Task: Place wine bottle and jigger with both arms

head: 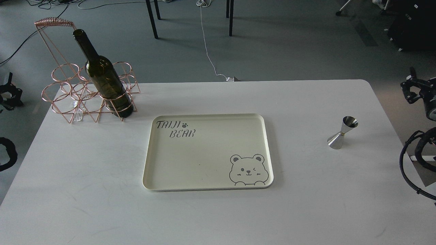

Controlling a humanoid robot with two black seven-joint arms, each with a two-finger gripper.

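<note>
The dark olive-green wine bottle stands upright in the front right ring of a copper wire rack at the table's back left. The shiny steel jigger stands upright on the table at the right. My left gripper shows at the left edge, off the table and well left of the rack; its fingers look spread and empty. My right gripper is beyond the table's right edge, behind and right of the jigger, open and empty.
A cream tray with a bear drawing and "TAIJI BEAR" lettering lies at the middle of the white table. Black cable loops hang by the right edge. Table legs and floor cables lie beyond.
</note>
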